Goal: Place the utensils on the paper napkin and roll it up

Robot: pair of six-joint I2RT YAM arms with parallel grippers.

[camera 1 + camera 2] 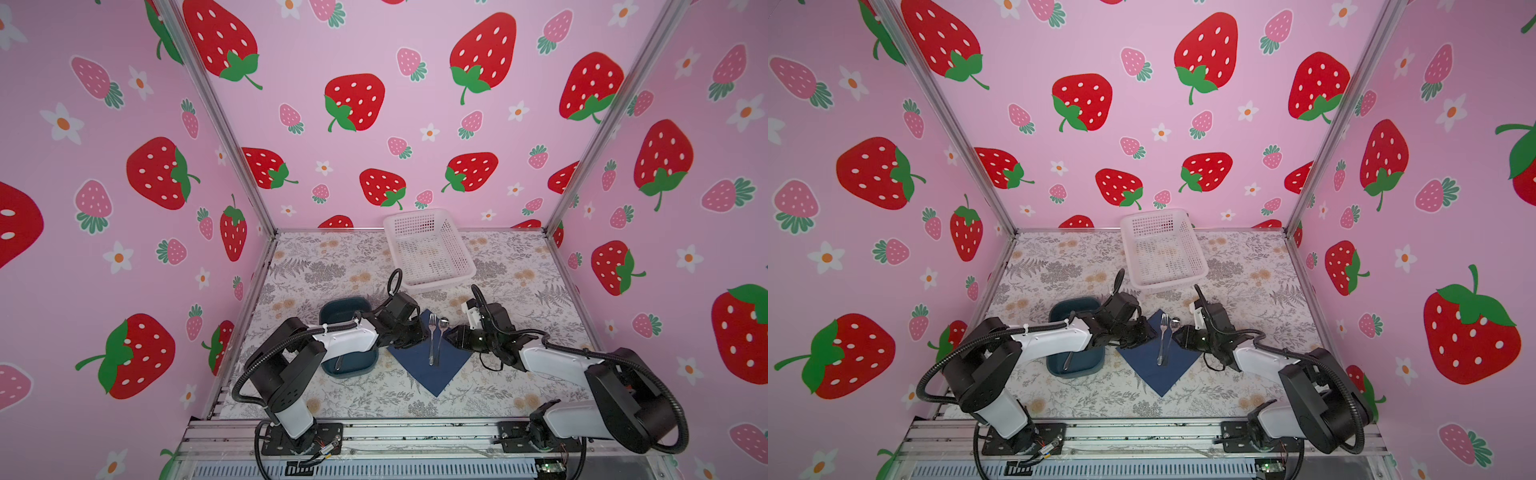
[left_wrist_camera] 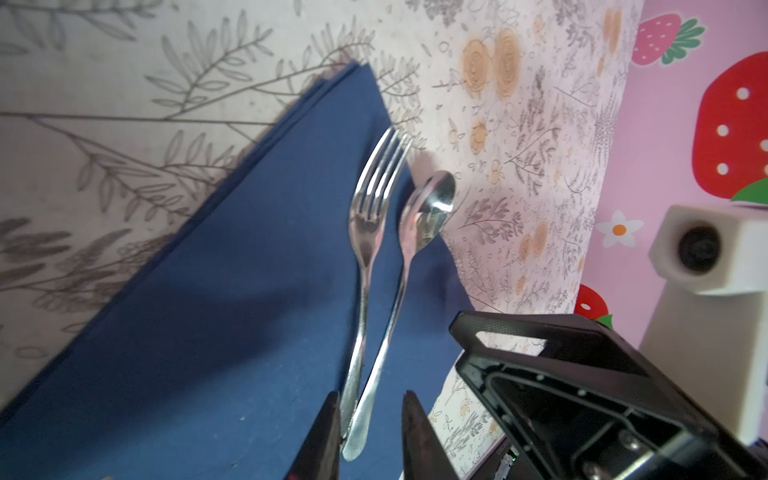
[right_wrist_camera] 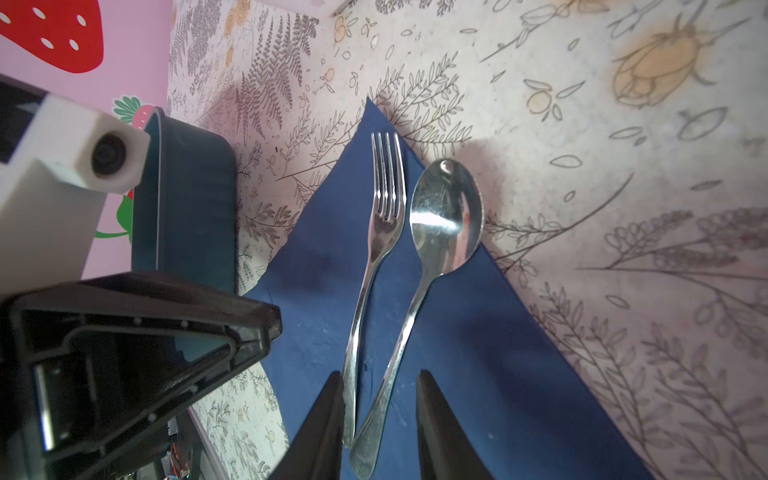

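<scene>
The navy paper napkin [image 1: 434, 374] lies as a diamond on the floral table. A silver fork [image 1: 433, 332] and spoon [image 1: 443, 326] rest side by side on it, heads toward the back, with the spoon's bowl [image 3: 446, 216] over the napkin's edge. A third slim utensil, the knife [image 1: 1068, 357], lies in the teal tray, partly under the left arm. My left gripper [image 1: 417, 336] is over the middle of the napkin and my right gripper [image 1: 452, 332] close beside it. In both wrist views the fingers stand apart, with the two handle ends showing between them.
The teal tray [image 1: 345, 301] sits left of the napkin beneath the left arm. A white perforated basket [image 1: 440, 281] stands at the back, behind both grippers. Pink strawberry walls close in the table on three sides.
</scene>
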